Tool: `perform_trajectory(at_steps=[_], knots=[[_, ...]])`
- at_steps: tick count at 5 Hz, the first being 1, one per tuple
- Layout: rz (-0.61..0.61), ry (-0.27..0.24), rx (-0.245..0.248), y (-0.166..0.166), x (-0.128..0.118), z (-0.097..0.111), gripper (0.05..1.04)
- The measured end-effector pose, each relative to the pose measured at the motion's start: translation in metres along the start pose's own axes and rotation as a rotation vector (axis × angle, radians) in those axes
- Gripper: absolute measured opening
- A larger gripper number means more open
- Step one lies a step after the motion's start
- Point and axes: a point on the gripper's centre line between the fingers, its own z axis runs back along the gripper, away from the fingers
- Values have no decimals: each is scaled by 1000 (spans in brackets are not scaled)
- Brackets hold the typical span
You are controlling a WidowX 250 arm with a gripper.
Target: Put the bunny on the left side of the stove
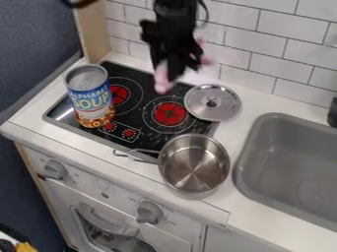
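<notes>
The black gripper (176,64) hangs at the top middle of the camera view, above the back of the stove, shut on the pink bunny. Part of the bunny (162,79) dangles below the fingers, and more pink shows along their right side; the rest of it is hidden behind the gripper. Beneath is the black stove top (137,117) with red burners, and the bunny appears to be held in the air over its back middle part. On the stove's left side stands a soup can (91,97).
A metal lid (213,103) lies at the stove's right edge. A steel pot (194,163) sits at the front right, its handle over the stove's edge. Farther right is a grey sink (289,170); a tiled wall (263,47) stands behind.
</notes>
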Motion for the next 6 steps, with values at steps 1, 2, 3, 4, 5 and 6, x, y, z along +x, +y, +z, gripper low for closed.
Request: perform_trajectory(at_steps=[1,2,3,4,5,6], knots=[[135,14,34,51,12,-4,323],[285,34,77,104,12,-8,323],[369,58,107,135,3,-9,323],[422,72,145,160,-15,-9,323],[436,135,152,168,-33,-28,323],[445,162,145,170,-46,-35,323]])
